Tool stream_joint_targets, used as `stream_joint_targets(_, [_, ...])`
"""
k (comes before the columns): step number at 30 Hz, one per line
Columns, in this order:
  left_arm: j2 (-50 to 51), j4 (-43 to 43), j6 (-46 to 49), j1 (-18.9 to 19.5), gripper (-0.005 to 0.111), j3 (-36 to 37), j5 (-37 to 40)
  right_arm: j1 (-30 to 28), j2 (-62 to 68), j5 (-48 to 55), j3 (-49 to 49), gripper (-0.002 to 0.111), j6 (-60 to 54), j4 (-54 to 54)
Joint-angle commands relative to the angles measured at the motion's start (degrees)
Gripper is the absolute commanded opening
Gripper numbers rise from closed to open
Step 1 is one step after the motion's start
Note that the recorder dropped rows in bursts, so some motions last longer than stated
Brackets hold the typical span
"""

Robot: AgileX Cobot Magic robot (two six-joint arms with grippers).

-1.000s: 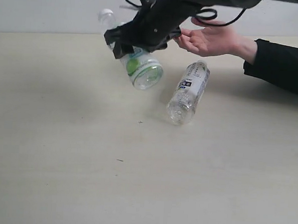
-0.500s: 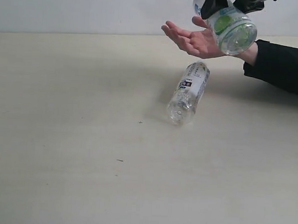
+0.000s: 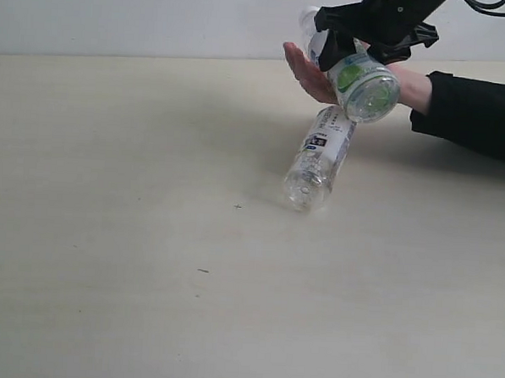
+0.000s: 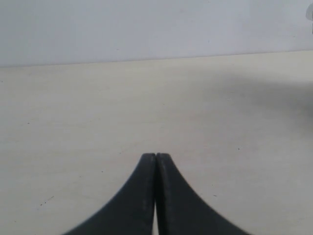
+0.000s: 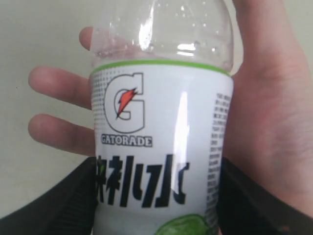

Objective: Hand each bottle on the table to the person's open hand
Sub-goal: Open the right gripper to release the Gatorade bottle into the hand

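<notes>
- Right gripper (image 3: pixel 361 49) clamps the tilted green-and-white bottle (image 3: pixel 366 83) over the open hand (image 3: pixel 306 73).
- Only the left wrist view shows the left gripper (image 4: pixel 155 164), fingers pressed together.

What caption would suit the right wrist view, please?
Black pincer holds green-and-white-labelled clear plastic bottle over person's open hand.

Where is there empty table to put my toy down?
Bare room: the pale cream table, everywhere left of the lying clear white-labelled plastic bottle and in front of it, toward the camera. Crowded: the far right, where the right gripper holds a green-and-white labelled clear bottle at the person's bare open hand.
</notes>
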Motion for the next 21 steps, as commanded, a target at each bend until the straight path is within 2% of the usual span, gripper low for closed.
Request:
stream_joint_targets(1, [-0.27,0.19,-0.16,-0.06,0.003,0.18,-0.42,-0.2,0.82,-1.91,-0.38,0.009,1.1,0.06])
stream_joint_targets(12, [-0.27,0.19,-0.16,-0.06,0.003,0.18,-0.42,-0.2,1.33,-1.44,-0.38,0.062,1.36,0.55])
stream_joint_targets(16, [-0.27,0.19,-0.16,-0.06,0.003,0.18,-0.42,-0.2,1.33,-1.44,-0.38,0.073,1.36,0.55])
stream_joint_targets(21, [-0.27,0.19,-0.16,-0.06,0.003,0.18,-0.42,-0.2,1.33,-1.81,-0.38,0.079,1.14,0.55])
